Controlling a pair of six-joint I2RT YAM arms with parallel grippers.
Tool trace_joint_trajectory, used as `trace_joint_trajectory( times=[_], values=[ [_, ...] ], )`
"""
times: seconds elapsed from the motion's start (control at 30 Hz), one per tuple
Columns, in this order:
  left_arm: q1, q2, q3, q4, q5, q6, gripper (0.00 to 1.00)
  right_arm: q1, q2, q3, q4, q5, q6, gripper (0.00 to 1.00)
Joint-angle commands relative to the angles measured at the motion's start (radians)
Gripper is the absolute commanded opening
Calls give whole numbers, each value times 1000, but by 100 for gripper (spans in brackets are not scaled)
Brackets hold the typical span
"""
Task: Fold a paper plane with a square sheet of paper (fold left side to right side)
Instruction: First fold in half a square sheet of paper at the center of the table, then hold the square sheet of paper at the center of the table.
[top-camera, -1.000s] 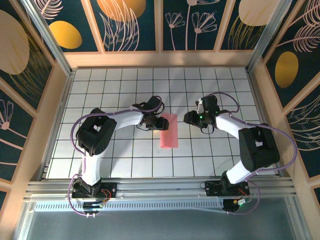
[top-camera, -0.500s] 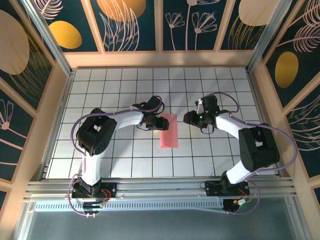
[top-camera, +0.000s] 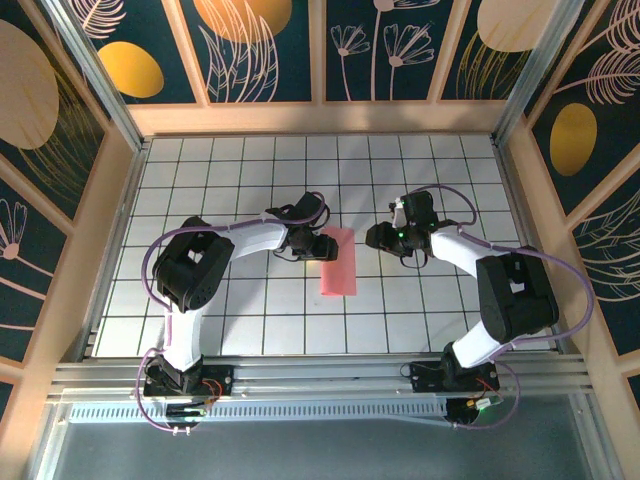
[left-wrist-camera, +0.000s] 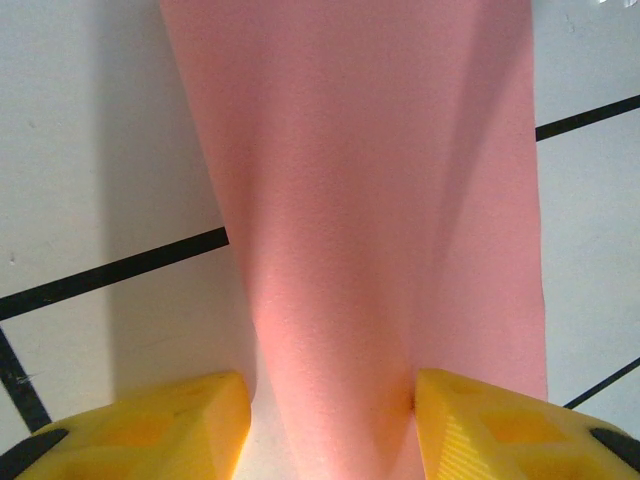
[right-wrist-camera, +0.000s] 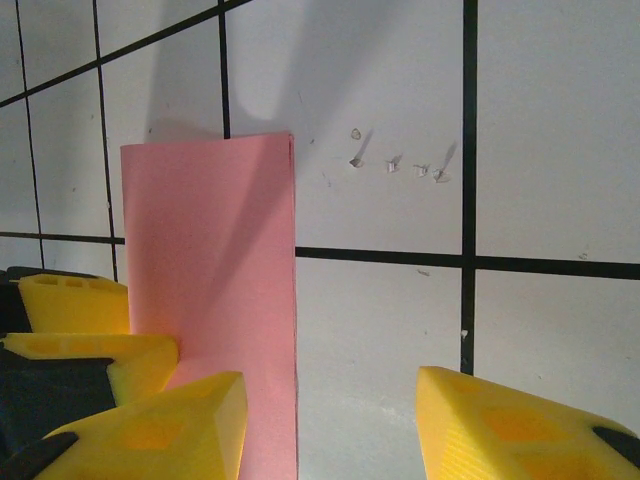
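The square sheet of paper (top-camera: 340, 268) lies folded in half as a narrow salmon-pink strip mid-table. My left gripper (top-camera: 322, 245) sits at the strip's upper left edge. In the left wrist view the paper (left-wrist-camera: 370, 180) bulges up between the yellow fingertips (left-wrist-camera: 150, 430); the right tip touches it, the left tip stands just clear, and the jaws are open. My right gripper (top-camera: 380, 237) hovers to the right of the strip, open. Seen from the right wrist, its left finger (right-wrist-camera: 150, 430) overlaps the paper (right-wrist-camera: 210, 260) and the strip's right edge runs between the jaws.
White grid tiles (top-camera: 240, 180) cover the table inside a wooden frame (top-camera: 320, 118). Small scraps (right-wrist-camera: 395, 165) lie on the tile right of the strip. The left gripper's yellow fingers (right-wrist-camera: 80, 305) press at the strip's left side in the right wrist view.
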Motion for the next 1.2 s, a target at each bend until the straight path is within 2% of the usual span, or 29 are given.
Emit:
trace_joint_trajectory(
  times=[0.0, 0.17, 0.23, 0.4, 0.53, 1.0, 1.17],
  values=[
    [-16, 100, -39, -73, -30, 3, 50, 11, 14, -12, 20, -20, 5, 48],
    [-16, 99, -39, -74, -30, 4, 50, 23, 31, -30, 92, -124, 60, 42],
    [-16, 99, -39, -74, -32, 3, 50, 42, 53, -33, 133, -167, 87, 36],
    [-16, 98, -38, -75, -33, 4, 50, 94, 122, -7, 172, -198, 116, 14],
    [-15, 100, -38, -75, -33, 2, 50, 123, 164, 16, 173, -191, 118, 3],
    [-16, 76, -40, -64, -73, -4, 50, 135, 239, 3, 82, -99, 95, 0],
    [-15, -13, -36, -68, -174, -13, 55, 133, 264, -3, 43, -57, 82, 0]
  ],
)
